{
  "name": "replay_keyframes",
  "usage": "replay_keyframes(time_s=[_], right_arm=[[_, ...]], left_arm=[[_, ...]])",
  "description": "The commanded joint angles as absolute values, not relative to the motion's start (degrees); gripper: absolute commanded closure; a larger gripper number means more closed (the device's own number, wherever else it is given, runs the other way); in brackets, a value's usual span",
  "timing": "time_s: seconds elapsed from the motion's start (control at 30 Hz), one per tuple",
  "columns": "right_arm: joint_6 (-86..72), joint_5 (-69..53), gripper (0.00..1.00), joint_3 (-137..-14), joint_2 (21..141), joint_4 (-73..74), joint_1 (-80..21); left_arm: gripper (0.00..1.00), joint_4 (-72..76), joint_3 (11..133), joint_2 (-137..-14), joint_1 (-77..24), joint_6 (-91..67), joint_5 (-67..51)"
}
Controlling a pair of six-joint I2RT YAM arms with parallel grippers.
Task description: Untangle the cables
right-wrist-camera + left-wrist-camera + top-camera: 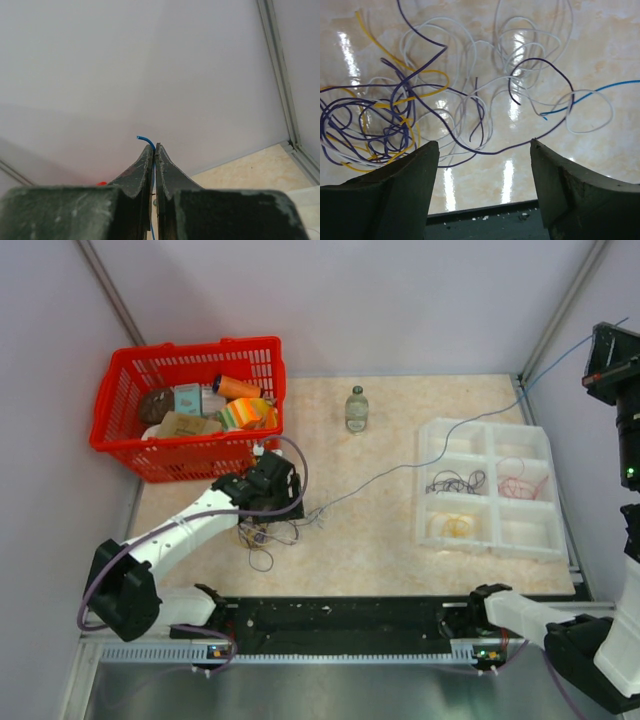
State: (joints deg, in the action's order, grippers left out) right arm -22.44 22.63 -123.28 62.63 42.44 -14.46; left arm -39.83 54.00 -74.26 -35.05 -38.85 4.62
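Right now my left gripper (pixel 485 150) hangs low over the tangle of cables (pixel 395 120), its jaws spread wide with nothing between them. The tangle lies on the marbled tabletop (pixel 400 550) just in front of the red basket (pixel 185 345): dark purple, yellow and white loops, densest towards the left of the wrist view and looser to the right.

My right gripper (pixel 154 147) is raised high at the far right, closed tight on the blue cable (pixel 145 139), whose tip curls out just above the fingertips. From overhead I see that cable running from the tangle across the tabletop up to the gripper.

I can also see the white compartment tray (pixel 488 455) on the right holding dark cables (pixel 455 482), a red cable (pixel 520 483) and a yellow cable (pixel 455 525), each in its own compartment. A glass bottle (pixel 357 408) stands upright between basket and tray.
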Motion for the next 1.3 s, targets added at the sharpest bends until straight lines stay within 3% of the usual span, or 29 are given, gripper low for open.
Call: replay_keyframes(time_s=[0.0, 0.13, 0.23, 0.43, 0.5, 0.53, 0.7, 0.8, 1.1, 1.27], right_arm=[[-24.5, 17.7, 1.00, -121.0, 61.2, 41.8, -13.9], [-24.2, 15.6, 1.00, -122.1, 60.8, 43.0, -13.9], [-23.4, 15.9, 1.00, -122.3, 60.0, 43.2, -13.8], [-21.5, 18.4, 1.00, -122.9, 58.7, 43.5, -13.8], [-18.8, 20.5, 1.00, -124.4, 58.9, 43.4, -13.8], [-17.1, 22.7, 1.00, -125.3, 59.1, 43.5, -13.9], [-6.1, 46.1, 1.00, -132.2, 60.8, 41.7, -13.9], [-0.4, 54.0, 1.00, -131.1, 59.9, 36.4, -13.9], [2.4, 50.3, 1.00, -132.6, 62.5, 32.2, -14.1], [-7.8, 33.9, 1.00, -129.6, 61.9, 35.2, -14.1]], left_arm=[[0.20, -36.3, 52.5, -72.3, -37.3, -43.0, 15.5], [0.21, -36.8, 53.3, -75.5, -37.4, -46.0, 16.6], [0.27, -37.2, 53.4, -77.0, -37.4, -46.8, 17.3], [0.68, -39.6, 53.2, -78.6, -37.4, -45.7, 19.2], [0.92, -42.3, 52.3, -76.2, -37.4, -45.8, 23.0], [1.00, -43.8, 51.8, -74.5, -37.2, -46.6, 25.7], [1.00, -51.7, 50.4, -65.1, -36.8, -50.0, 35.7], [1.00, -54.4, 50.6, -60.6, -36.6, -51.6, 39.6], [1.00, -52.5, 52.7, -60.6, -36.1, -45.9, 41.3], [1.00, -47.5, 52.7, -60.1, -36.2, -40.4, 34.7]])
